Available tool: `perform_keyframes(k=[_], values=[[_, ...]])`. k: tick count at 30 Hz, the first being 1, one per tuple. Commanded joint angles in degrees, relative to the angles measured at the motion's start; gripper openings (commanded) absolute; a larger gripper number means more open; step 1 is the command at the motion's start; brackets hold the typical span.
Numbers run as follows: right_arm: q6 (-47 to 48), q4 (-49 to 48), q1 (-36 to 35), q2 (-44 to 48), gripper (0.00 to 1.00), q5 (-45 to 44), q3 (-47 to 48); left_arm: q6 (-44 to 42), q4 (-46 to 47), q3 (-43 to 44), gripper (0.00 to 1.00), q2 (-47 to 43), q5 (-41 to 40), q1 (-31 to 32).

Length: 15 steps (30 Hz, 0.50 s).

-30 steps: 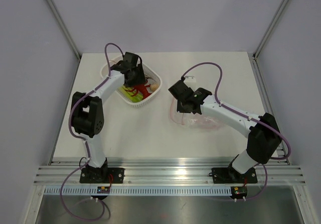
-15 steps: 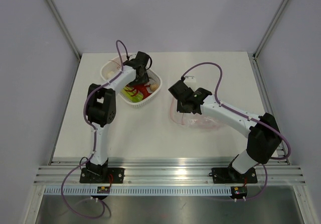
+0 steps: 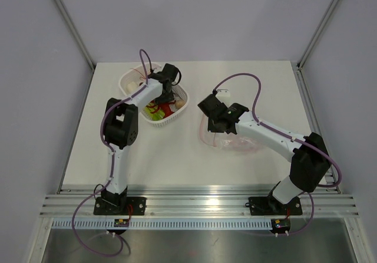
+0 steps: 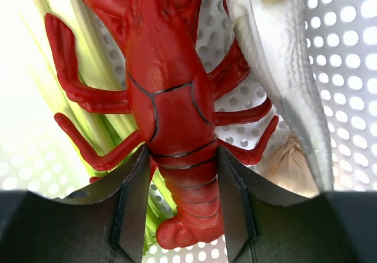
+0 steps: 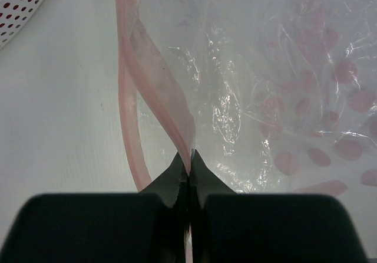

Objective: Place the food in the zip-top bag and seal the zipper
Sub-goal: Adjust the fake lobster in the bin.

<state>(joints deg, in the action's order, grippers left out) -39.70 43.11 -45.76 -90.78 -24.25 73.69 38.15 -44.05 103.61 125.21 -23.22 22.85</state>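
1. The left claw (image 4: 182,157) is lowered into the white basket (image 4: 347,51) at the far left of the surface (image 5: 59,109). Its fingers press on both sides of the red lobster (image 4: 168,98) at the tail.
2. The red lobster lies in the basket over the green vegetable (image 4: 100,62), with the grey fish (image 4: 283,68) just right of it.
3. The right claw (image 5: 189,157) is pressed together, pinching the zipper (image 5: 126,98).
4. The zip-top bag (image 5: 265,86) is right of the basket, with its zipper along the left side held up off the surface.
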Motion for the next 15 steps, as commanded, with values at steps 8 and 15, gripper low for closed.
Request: perform_keyframes(k=[8,15], values=[[-0.2,0.0,-0.6,0.1,0.00,0.0,2.3,1.7,-1.6,-0.3,0.12,-9.9,-1.8,-0.1],[-0.5,-0.1,-0.7,0.8,0.00,-0.2,1.8,1.5,-8.5,5.7,0.01,-9.3,-1.9,-0.3]])
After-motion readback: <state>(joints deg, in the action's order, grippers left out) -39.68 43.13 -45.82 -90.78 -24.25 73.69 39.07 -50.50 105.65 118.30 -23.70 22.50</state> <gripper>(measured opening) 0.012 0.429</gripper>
